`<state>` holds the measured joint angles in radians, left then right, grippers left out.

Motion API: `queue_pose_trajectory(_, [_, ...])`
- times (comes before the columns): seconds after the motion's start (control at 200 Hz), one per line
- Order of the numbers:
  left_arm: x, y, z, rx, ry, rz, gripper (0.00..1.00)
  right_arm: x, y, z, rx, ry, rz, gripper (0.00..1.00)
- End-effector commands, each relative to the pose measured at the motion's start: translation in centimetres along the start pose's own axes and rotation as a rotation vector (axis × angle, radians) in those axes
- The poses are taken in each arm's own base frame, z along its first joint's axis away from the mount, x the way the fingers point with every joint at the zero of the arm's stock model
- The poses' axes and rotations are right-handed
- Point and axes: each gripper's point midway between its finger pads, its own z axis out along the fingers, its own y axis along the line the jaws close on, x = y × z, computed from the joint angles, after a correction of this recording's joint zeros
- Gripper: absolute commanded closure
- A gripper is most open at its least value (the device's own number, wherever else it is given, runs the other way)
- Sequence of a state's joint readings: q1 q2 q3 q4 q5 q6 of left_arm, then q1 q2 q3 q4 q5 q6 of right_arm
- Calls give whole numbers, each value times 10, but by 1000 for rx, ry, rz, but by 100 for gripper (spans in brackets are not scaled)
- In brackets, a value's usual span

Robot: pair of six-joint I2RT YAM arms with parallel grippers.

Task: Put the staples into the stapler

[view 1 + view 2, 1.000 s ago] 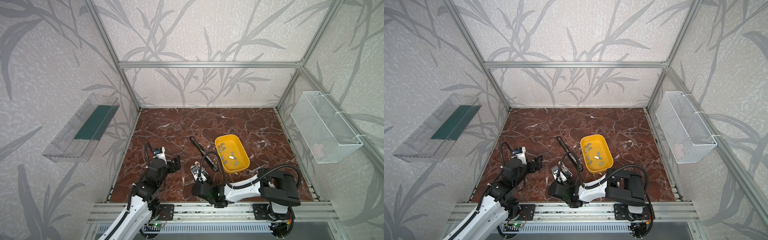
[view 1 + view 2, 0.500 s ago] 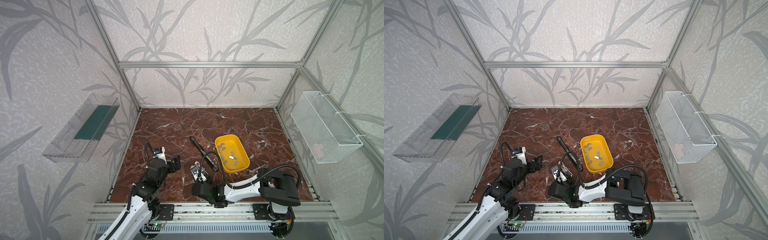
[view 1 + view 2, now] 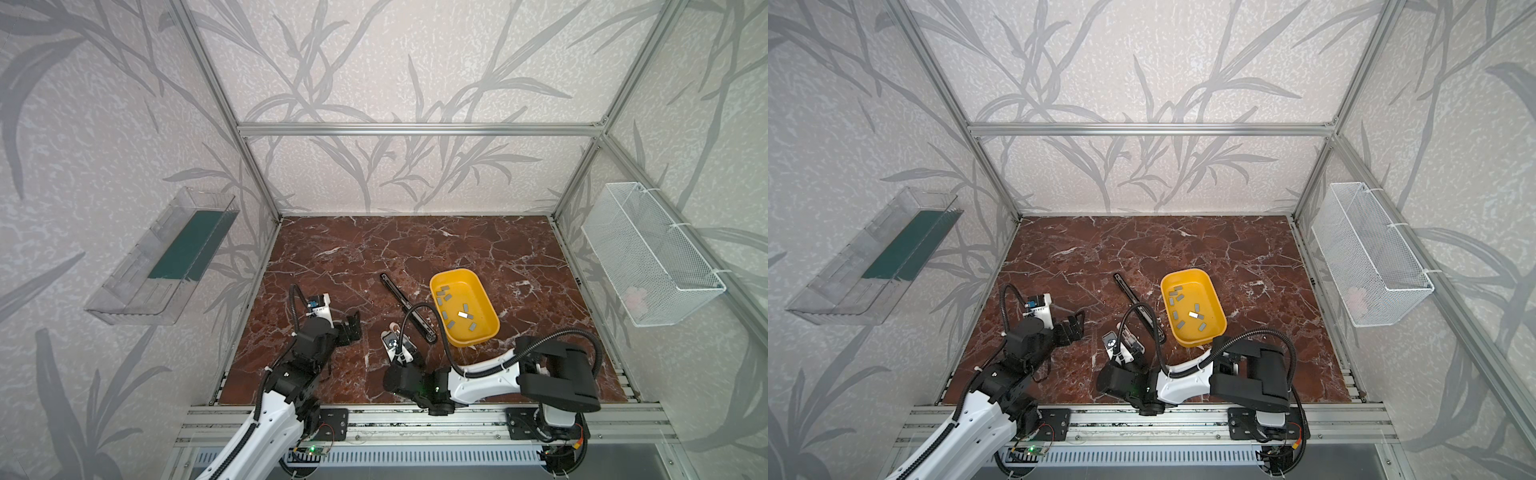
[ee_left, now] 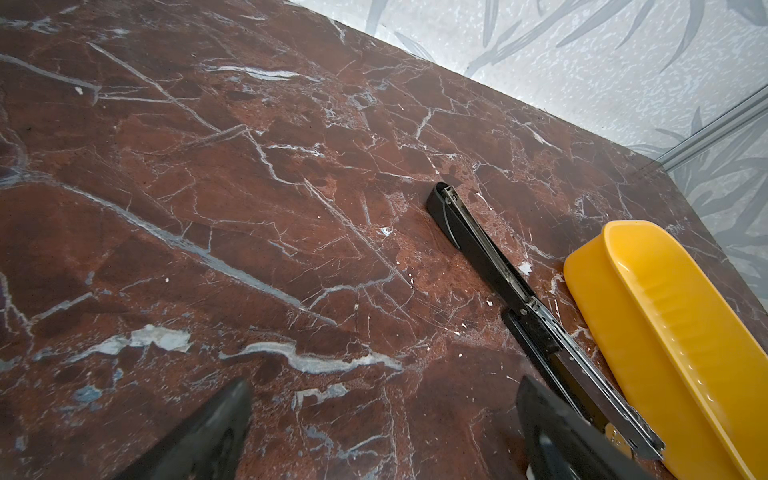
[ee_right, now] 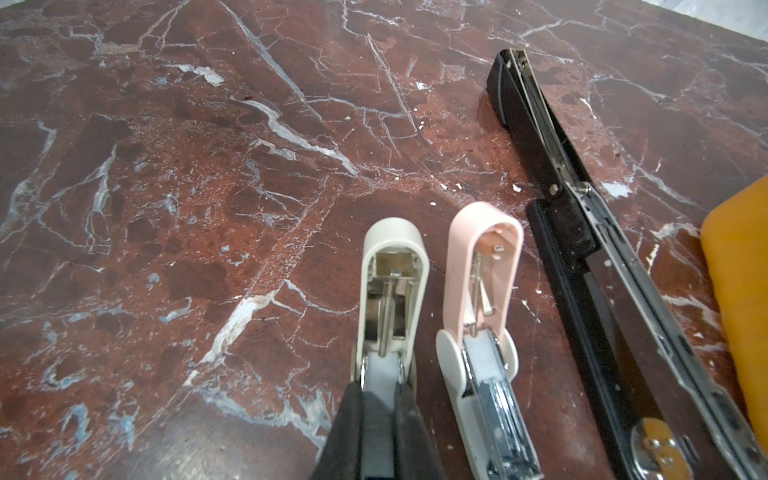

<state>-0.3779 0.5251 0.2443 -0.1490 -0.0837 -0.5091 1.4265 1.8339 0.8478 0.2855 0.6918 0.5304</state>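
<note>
The staples [image 3: 462, 315] lie loose in the yellow tray [image 3: 453, 272], right of centre on the worktop [image 3: 374, 249], and one of them glints silver. The black stapler [image 3: 395, 291] lies opened flat just left of the tray. Nearer, the right gripper [image 5: 378, 388] has its jaws clamped narrowly on the opened white mini stapler [image 5: 395, 291], with the opened pink mini stapler [image 5: 482, 291] just to its right. The left gripper [image 4: 384, 386] hovers over the worktop at the near left, jaws wide and holding nothing.
</note>
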Motion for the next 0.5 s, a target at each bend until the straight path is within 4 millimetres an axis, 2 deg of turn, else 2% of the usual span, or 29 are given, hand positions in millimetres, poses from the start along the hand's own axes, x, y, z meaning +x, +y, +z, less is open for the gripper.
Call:
queue_pose_trajectory(0.0, [-4,-2,-1,4,-16,-17,1,6,-8,4,36,4,-3,99])
queue_pose_trajectory(0.495, [-4,-2,0,3,-14,-16,1,9,-8,5,33,11,2,99])
